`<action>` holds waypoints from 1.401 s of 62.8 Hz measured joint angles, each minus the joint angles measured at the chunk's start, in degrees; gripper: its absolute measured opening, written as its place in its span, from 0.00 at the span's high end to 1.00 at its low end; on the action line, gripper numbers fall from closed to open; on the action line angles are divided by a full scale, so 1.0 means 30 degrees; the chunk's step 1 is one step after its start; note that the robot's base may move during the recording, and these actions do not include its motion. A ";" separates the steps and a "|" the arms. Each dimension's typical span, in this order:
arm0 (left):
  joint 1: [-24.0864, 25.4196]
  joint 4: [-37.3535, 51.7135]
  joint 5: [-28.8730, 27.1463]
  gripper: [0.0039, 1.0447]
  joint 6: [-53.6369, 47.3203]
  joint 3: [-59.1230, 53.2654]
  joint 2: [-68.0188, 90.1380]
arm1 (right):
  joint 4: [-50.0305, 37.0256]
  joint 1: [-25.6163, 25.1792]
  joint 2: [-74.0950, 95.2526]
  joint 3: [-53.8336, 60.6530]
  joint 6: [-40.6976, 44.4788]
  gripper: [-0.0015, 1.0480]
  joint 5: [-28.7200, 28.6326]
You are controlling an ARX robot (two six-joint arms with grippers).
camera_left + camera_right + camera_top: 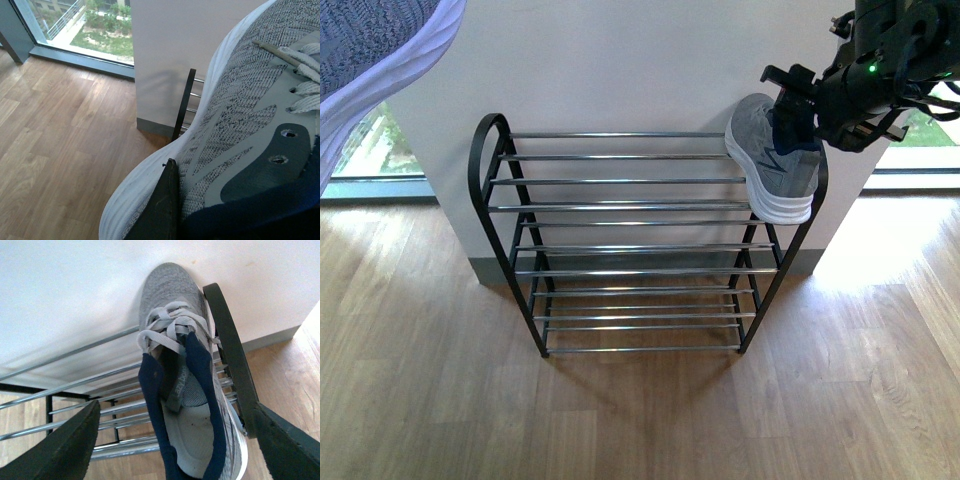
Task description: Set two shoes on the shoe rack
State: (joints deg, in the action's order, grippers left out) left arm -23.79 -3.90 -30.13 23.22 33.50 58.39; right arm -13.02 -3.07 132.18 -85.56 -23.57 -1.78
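Front camera, mounted on my rig's body between the arms, looks ahead and down at the whole shoe rack (620, 207) from a few steps back, with wood floor (620, 420) in the foreground. Left wrist camera sits tight against the left sneaker (240, 110) and faces past it to the rack's black side frame (184, 105). That shoe is probably the grey shape in the front view's upper left corner. Right wrist camera stares down at close range on the right sneaker (170, 295) at the rack's end, which the front view also shows.
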 joint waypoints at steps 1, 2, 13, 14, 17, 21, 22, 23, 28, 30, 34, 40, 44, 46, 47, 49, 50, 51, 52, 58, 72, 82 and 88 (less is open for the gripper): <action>0.0000 0.0000 0.0000 0.99 0.0000 0.0000 0.0000 | -0.0131 -0.0022 -0.0197 0.0240 0.0029 0.11 -0.0095; 0.0000 0.0000 0.0000 0.99 0.0000 0.0000 0.0000 | -0.0262 -0.0044 -0.0386 0.0474 0.0087 0.10 -0.0182; 0.0000 0.0000 0.0000 0.99 0.0000 0.0000 0.0000 | -0.3002 -0.0787 -0.4809 0.5676 0.1129 0.09 -0.2208; 0.0000 0.0000 0.0000 0.99 0.0007 0.0000 0.0000 | -0.3169 -0.0831 -0.5085 0.5989 0.1173 0.09 -0.2288; 0.0000 0.0000 0.0000 0.99 0.0000 0.0000 0.0000 | -0.3898 -0.1064 -0.6455 0.7504 0.1617 0.09 -0.3162; 0.0000 0.0000 0.0000 0.99 0.0000 0.0000 0.0000 | -0.4728 -0.1377 -0.8255 0.9471 0.2237 0.09 -0.4131; 0.0000 0.0000 0.0000 0.99 0.0007 0.0000 0.0000 | -0.4838 -0.1435 -0.8553 0.9799 0.2295 0.09 -0.4313; 0.0000 0.0000 0.0000 0.99 0.0007 0.0000 0.0000 | -0.5013 -0.1552 -0.9173 1.0440 0.2390 0.09 -0.4670; 0.0000 0.0000 0.0000 0.99 0.0000 0.0000 0.0000 | -0.5537 -0.2200 -1.1846 1.3143 0.2878 0.09 -0.6120; 0.0000 0.0000 0.0000 0.99 0.0007 0.0000 0.0000 | -0.5668 -0.2470 -1.2684 1.3974 0.2994 0.09 -0.6564; 0.0000 0.0000 0.0000 0.99 0.0007 0.0000 0.0000 | -0.5705 -0.3512 -1.5067 1.6130 0.3257 0.09 -0.7767; 0.0000 0.0000 0.0000 0.99 0.0007 0.0000 0.0000 | -0.5705 -0.4860 -1.7646 1.8156 0.3781 0.09 -0.8961; 0.0000 0.0000 0.0000 0.99 0.0007 0.0000 0.0000 | -0.5719 -0.5756 -1.9329 1.9336 0.4197 0.09 -0.9551; 0.0000 0.0000 0.0000 0.99 0.0007 0.0000 0.0000 | -0.6266 -0.6411 -2.0276 2.0116 0.4211 0.09 -1.0112; 0.0000 0.0000 0.0007 0.99 0.0000 0.0000 0.0000 | -0.6484 -0.6674 -2.0567 2.0393 0.4189 0.09 -1.0360; 0.0000 0.0000 0.0000 0.99 0.0000 0.0000 0.0000 | -0.6637 -0.6987 -2.0924 2.0699 0.4153 0.09 -1.0491; 0.0000 0.0000 0.0007 0.99 0.0000 0.0000 0.0000 | -0.6666 -0.7104 -2.1019 2.0779 0.4146 0.09 -1.0499; 0.0000 0.0000 0.0000 0.99 0.0000 0.0000 0.0000 | -0.6674 -0.7140 -2.1056 2.0801 0.4146 0.09 -1.0499; 0.0000 0.0000 -0.0015 0.99 0.0000 0.0000 0.0000 | -0.6681 -0.7191 -2.1092 2.0837 0.4146 0.09 -1.0499; 0.0000 0.0000 -0.0029 0.99 0.0007 0.0000 0.0000 | -0.6688 -0.7235 -2.1085 2.0917 0.4146 0.09 -1.0499; 0.0000 0.0000 -0.0022 0.99 0.0000 0.0000 0.0000 | -1.2604 -0.5450 -2.2265 2.3962 0.6943 0.40 -0.5690; 0.0000 0.0000 -0.0015 0.99 0.0007 0.0000 0.0000 | -1.1999 -0.4102 -2.4312 2.5361 0.7453 0.63 -0.4342; 0.0000 0.0000 -0.0022 0.99 0.0007 0.0000 0.0000 | -1.0958 -0.3024 -2.6316 2.6316 0.7665 0.87 -0.3257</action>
State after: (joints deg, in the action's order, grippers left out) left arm -23.79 -3.90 -30.20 23.24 33.50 58.39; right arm -45.89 -12.14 53.23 -6.61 -0.58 -11.55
